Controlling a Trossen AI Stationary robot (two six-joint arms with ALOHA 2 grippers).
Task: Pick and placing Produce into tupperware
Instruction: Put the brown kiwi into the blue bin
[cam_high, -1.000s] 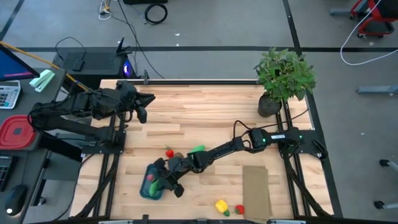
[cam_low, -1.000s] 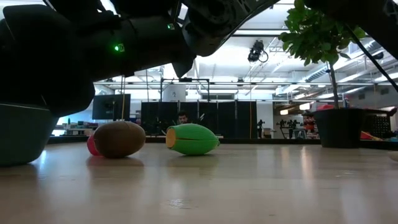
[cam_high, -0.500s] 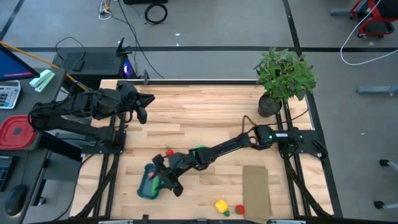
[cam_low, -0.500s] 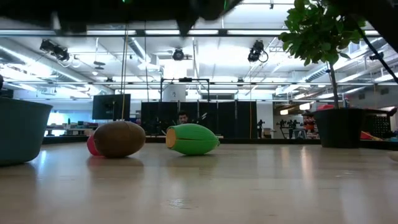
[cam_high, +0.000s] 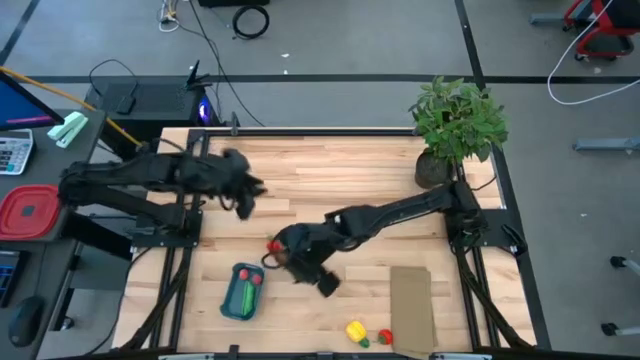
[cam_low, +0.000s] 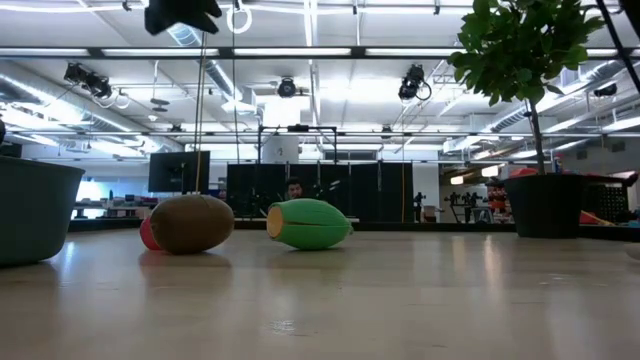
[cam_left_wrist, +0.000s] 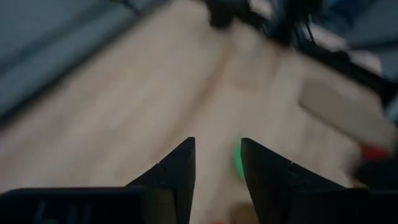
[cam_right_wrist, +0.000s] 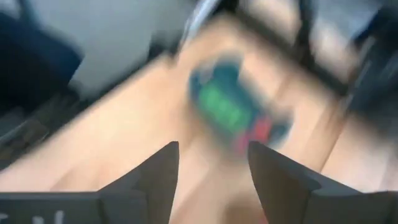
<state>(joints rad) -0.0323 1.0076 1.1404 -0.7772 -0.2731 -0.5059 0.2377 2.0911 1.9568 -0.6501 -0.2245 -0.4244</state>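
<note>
Inside tupperware (cam_high: 229, 306): green piece (cam_high: 238, 295) and two red pieces (cam_high: 253, 279), one freshly dropped. Right of tupperware: right gripper (cam_high: 325, 283), now pulled away, fingers parted, empty. Beyond tupperware: left gripper (cam_high: 246, 201), just swung in over counter (cam_high: 330, 170), parted, empty. Means another placement done; yellow piece (cam_high: 354, 330) and brown piece (cam_low: 192, 223) still out.

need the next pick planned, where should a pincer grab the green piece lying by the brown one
Grip the green piece across its short, rounded middle, coming straight down from above. It lies on its side on the table, long axis level, one flat cut end facing the brown piece, the other end tapering. The middle looks widest and evenest, so it is probably less likely to squirt out than the ends.
</note>
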